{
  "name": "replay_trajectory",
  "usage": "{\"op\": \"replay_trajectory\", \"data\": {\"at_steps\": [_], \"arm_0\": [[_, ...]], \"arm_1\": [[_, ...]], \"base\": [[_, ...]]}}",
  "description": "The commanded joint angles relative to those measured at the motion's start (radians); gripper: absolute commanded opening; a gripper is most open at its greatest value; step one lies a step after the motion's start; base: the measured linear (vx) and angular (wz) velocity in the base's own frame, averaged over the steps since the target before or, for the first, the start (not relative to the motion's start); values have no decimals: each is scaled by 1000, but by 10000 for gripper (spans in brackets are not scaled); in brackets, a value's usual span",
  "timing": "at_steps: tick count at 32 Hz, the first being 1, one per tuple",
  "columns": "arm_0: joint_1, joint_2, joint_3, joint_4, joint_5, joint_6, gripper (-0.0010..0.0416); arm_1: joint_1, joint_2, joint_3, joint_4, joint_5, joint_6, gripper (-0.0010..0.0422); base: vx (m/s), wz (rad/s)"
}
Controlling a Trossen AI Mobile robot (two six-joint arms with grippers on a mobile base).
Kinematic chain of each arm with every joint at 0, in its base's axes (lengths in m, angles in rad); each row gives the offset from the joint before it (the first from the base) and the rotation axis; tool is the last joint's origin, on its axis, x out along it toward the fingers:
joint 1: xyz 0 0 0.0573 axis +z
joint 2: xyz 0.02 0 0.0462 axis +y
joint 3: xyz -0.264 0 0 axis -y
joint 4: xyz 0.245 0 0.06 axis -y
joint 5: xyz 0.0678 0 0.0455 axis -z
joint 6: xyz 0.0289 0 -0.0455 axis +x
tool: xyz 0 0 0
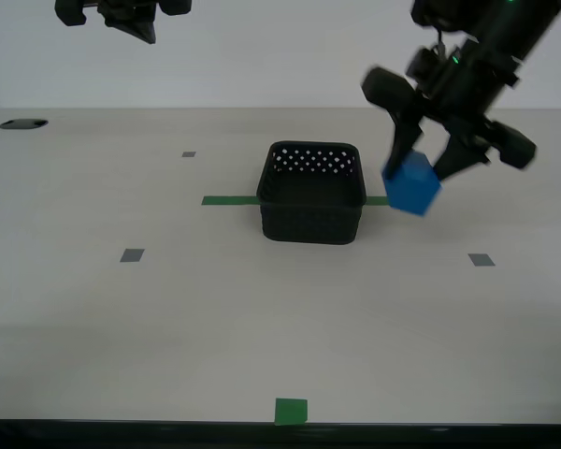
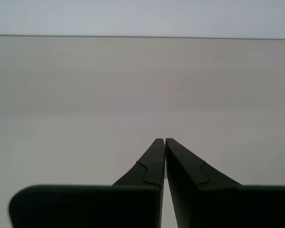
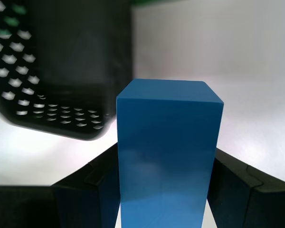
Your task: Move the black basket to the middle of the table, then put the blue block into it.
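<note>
One black basket [image 1: 312, 192] sits on the worktop [image 1: 168, 318], near the middle, upright, open side up, empty as far as I can see. It sits over the green tape strip [image 1: 229, 200], which shows on both sides of it.

One blue block [image 1: 411, 184], off the worktop, held in the air by my first gripper [image 1: 421, 173] just beside the basket on the exterior view's right. Block is tilted, not over the basket opening. In the first wrist view the blue block [image 3: 167, 152] fills the gap between the two jaws, both pressed on its sides, so my first gripper [image 3: 166, 190] is clenched on it. The basket's perforated wall [image 3: 47, 71] shows close behind it there, blurry.

My second gripper [image 2: 165, 142] has both jaws pressed together, tips meeting, nothing between them; only bare worktop [image 2: 85, 95] ahead of it. An arm [image 1: 122, 14] hangs at the top of the exterior view's left, high and well apart from basket and block.

Marks on the worktop, counted: one green strip, one green square [image 1: 291, 411] at the near edge, three small grey squares [image 1: 132, 254] (two on the exterior view's left, one on the right). One dark oval hole [image 1: 22, 123] at the far left edge.
</note>
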Motion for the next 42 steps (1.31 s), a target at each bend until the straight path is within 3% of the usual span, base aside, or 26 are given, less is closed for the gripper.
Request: {"op": "replay_trajectory", "data": {"at_steps": [1, 4, 9, 12, 13, 21, 23, 24, 26, 27, 29, 30, 31, 33, 37, 42], "arm_0": [[51, 2, 110, -12, 0, -8, -1], [105, 25, 317, -45, 1, -51, -1], [108, 127, 412, -66, -5, -84, -1], [113, 257, 468, -64, -1, -109, -1], [115, 285, 485, -64, 4, -140, 0], [118, 349, 589, -99, 5, -143, 21], [118, 349, 619, -126, 5, -149, 94], [118, 349, 620, -128, 5, -148, 105], [118, 350, 610, -137, 7, -148, 178], [118, 350, 608, -138, 8, -148, 193], [118, 350, 596, -140, 9, -147, 306], [118, 350, 596, -141, 9, -147, 321], [118, 350, 596, -142, 8, -147, 374], [118, 350, 596, -149, 8, -147, 404], [118, 350, 596, -155, 8, -147, 381], [118, 350, 596, -155, 9, -147, 395]], "arm_1": [[-1, 0, 0, 3, 2, 9, 0], [-1, 0, -30, 10, 3, 15, 0], [-2, 0, -65, 12, 2, 16, 0], [-1, 0, -65, 9, 2, 27, 0], [-2, 0, -65, 11, 3, 32, 0], [-1, 0, -66, 8, 2, 44, 0], [-1, 0, -66, 18, 3, 45, 0], [-1, 0, -66, 18, 3, 45, 0], [-1, 0, -66, 19, 3, 45, 0], [-1, 0, -66, 19, 3, 45, 0], [-2, 0, -66, 18, 3, 45, 0], [-2, 0, -66, 18, 3, 45, 0], [-2, 0, -66, 18, 3, 45, 0], [-2, 0, -66, 18, 3, 45, 0], [-2, 0, -66, 18, 2, 45, 0], [-1, 0, -66, 18, 2, 45, 0]], "base": [[0, 0], [0, 0], [-2, -9], [0, 0], [0, 0], [0, 0], [0, 0], [0, 0], [0, 0], [0, 0], [0, 0], [0, 0], [0, 0], [0, 0], [0, 0], [0, 0]]}}
